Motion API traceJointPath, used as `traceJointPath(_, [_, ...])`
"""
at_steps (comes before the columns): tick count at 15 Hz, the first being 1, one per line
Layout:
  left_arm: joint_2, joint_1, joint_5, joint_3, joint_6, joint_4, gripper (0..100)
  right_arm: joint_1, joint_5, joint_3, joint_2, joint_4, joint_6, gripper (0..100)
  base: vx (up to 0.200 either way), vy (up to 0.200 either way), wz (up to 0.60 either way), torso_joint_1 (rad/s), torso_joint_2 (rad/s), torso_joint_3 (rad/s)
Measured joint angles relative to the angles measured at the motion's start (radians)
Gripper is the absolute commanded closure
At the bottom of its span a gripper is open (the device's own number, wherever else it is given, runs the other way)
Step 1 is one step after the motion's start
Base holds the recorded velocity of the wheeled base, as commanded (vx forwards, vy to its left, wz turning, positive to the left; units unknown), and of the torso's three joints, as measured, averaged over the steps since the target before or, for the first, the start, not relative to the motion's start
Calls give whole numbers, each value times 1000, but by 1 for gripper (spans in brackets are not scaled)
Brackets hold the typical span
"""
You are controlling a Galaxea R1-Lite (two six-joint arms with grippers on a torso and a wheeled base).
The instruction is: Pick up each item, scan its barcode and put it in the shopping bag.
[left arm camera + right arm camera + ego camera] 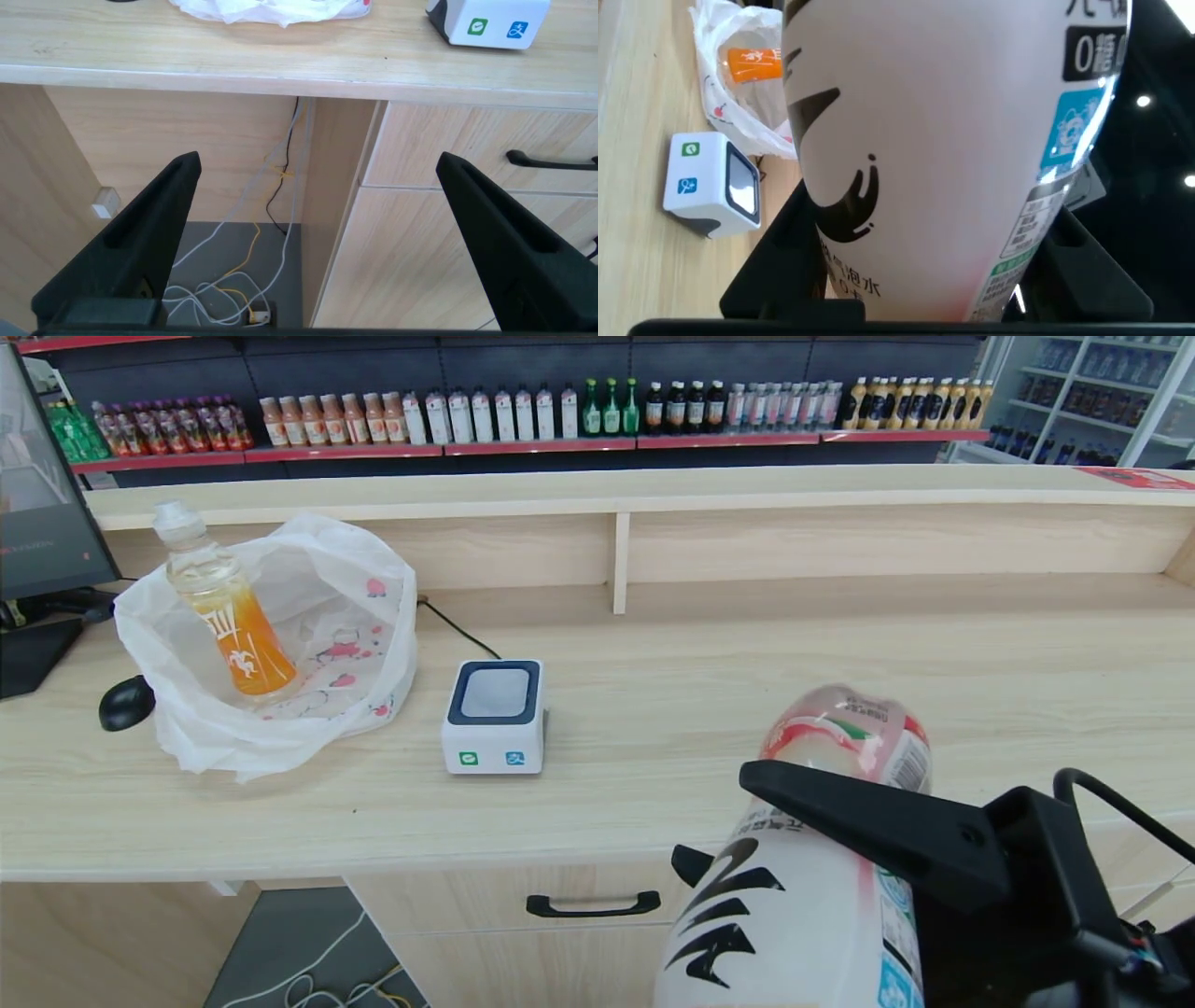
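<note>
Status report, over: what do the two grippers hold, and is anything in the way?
Right gripper shut on white bottle. Left gripper open, empty, above counter level. Orange bottle already in shopping bag. Scanner uncovered beside bag.

**Print on show at the counter**

The white bottle (803, 915) carries big black brush-stroke characters with a row of smaller ones above them. It also has a barcode (910, 767) on its side and a blue panel of fine print. The orange bottle (238, 639) bears white brush characters down its label. The scanner (495, 714) shows two little square icons on its front, one green, one blue. A line of red lettering on the monitor (42, 513) is too small to make out.
</note>
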Motion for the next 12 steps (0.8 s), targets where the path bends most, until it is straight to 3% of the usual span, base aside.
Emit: traceJointPath(12, [0, 0, 0, 0, 0, 0, 0, 26, 1, -38, -6, 0, -129, 100, 0, 0, 0, 0, 0, 0])
